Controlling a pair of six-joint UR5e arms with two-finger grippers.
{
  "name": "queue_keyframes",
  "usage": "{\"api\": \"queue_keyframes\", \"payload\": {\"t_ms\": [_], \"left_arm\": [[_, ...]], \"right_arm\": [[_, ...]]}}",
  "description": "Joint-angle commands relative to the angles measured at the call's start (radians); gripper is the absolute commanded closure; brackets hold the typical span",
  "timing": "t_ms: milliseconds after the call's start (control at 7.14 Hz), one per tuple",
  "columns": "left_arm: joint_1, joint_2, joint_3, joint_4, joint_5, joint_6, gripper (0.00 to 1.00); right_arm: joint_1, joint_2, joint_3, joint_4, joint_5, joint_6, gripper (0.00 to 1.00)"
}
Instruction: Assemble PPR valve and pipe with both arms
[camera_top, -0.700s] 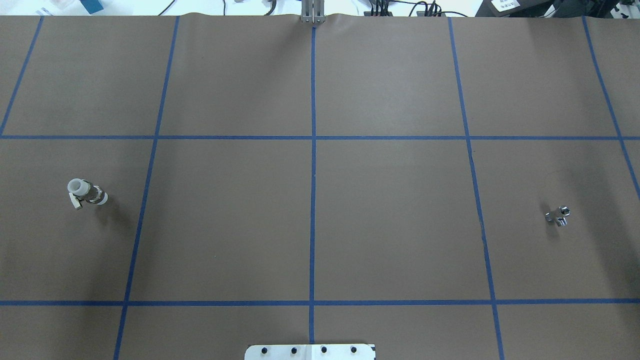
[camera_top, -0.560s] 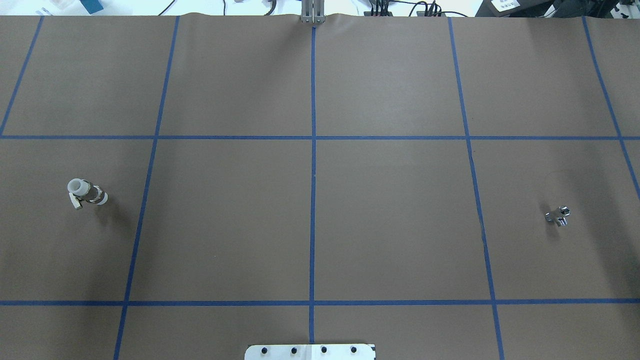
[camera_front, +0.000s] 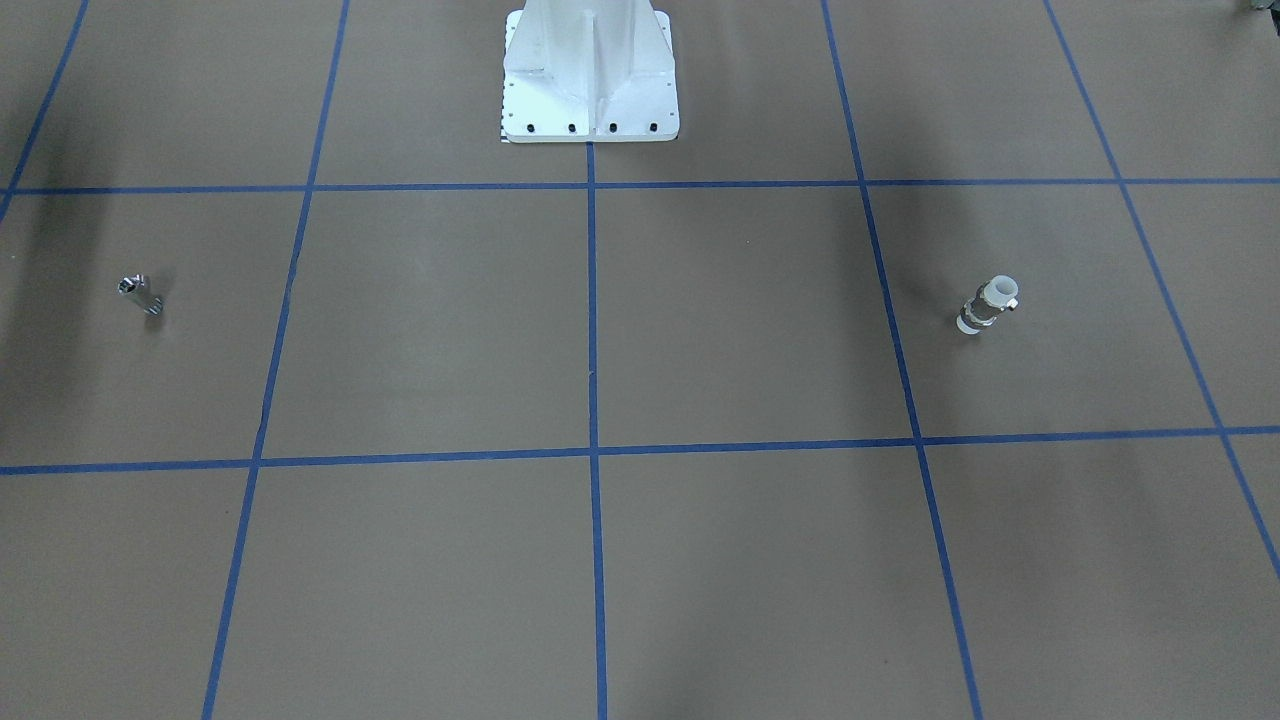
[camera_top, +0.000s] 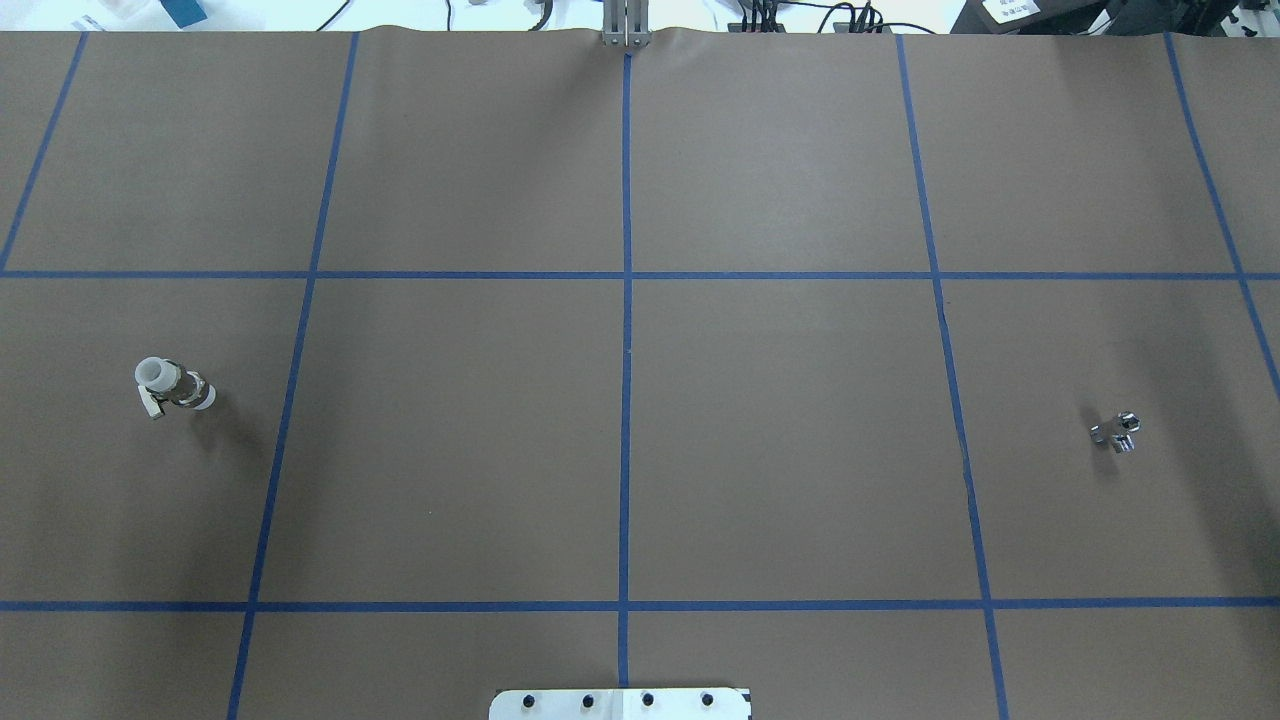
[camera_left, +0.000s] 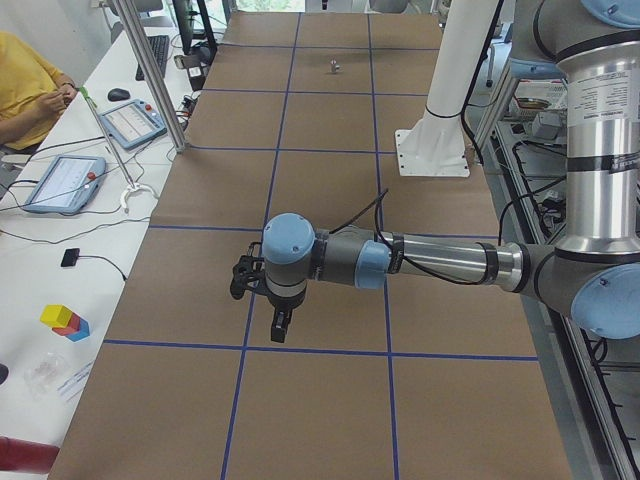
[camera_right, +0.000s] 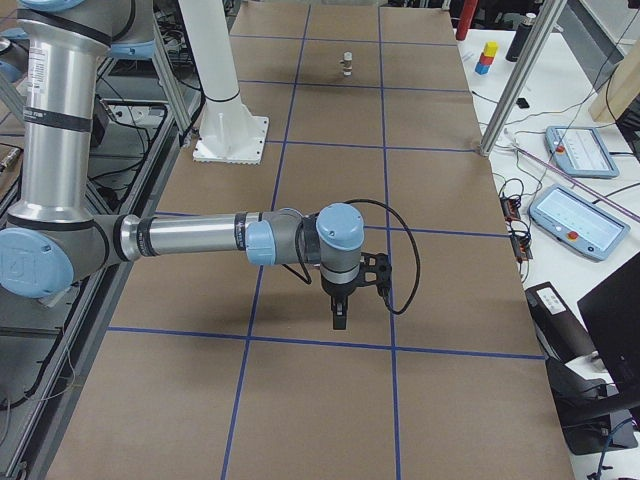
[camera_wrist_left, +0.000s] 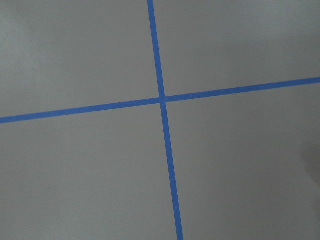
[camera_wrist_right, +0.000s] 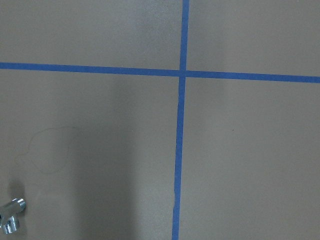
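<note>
The PPR valve (camera_top: 175, 385), white with metal bands and a small side lever, stands on the brown table at the left; it also shows in the front view (camera_front: 987, 304) and far off in the right side view (camera_right: 346, 63). The pipe (camera_top: 1118, 432), a small shiny metal stub, sits at the right, and also shows in the front view (camera_front: 139, 294), the left side view (camera_left: 334, 67) and the right wrist view (camera_wrist_right: 11, 222). My left gripper (camera_left: 279, 335) and right gripper (camera_right: 340, 322) hang above the table, shown only in side views. I cannot tell whether they are open or shut.
The white pedestal (camera_front: 590, 70) stands at the robot's edge of the table, mid-width. Blue tape lines (camera_top: 626, 400) grid the brown cover. Side benches hold tablets (camera_left: 65, 183) and coloured blocks (camera_left: 65, 320). A person in yellow (camera_left: 30, 80) sits at the left bench.
</note>
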Motion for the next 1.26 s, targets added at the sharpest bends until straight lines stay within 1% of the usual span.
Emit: {"api": "queue_keyframes", "payload": {"t_ms": [0,140,280,420,560,700,840,980,1120], "left_arm": [[0.056,-0.052,-0.004,0.001,0.002,-0.036,0.0],[0.074,-0.061,-0.013,-0.01,-0.003,-0.06,0.0],[0.122,-0.128,-0.028,-0.005,0.002,-0.061,0.0],[0.18,-0.149,-0.027,-0.001,-0.003,-0.105,0.0],[0.249,-0.185,-0.035,-0.01,-0.003,-0.3,0.0],[0.314,-0.212,-0.048,-0.01,-0.003,-0.434,0.0],[0.403,-0.215,-0.082,-0.029,0.04,-0.533,0.0],[0.505,-0.212,-0.111,-0.078,0.178,-0.64,0.0],[0.584,-0.213,-0.107,-0.082,0.207,-0.658,0.0]], "right_arm": [[-0.002,0.001,0.001,0.001,0.01,0.0,0.0],[0.0,0.001,-0.001,0.001,0.01,0.0,0.0],[0.0,0.0,-0.001,0.001,0.01,0.0,0.0],[0.0,0.001,-0.001,0.001,0.01,0.0,0.0],[0.0,0.001,-0.001,0.001,0.01,0.0,0.0],[0.0,0.001,-0.002,0.001,0.01,0.0,0.0],[0.0,0.001,-0.002,0.001,0.01,0.0,0.0],[0.0,0.001,-0.002,0.0,0.01,0.0,0.0],[-0.002,0.001,-0.001,0.0,0.01,0.0,0.0]]}}
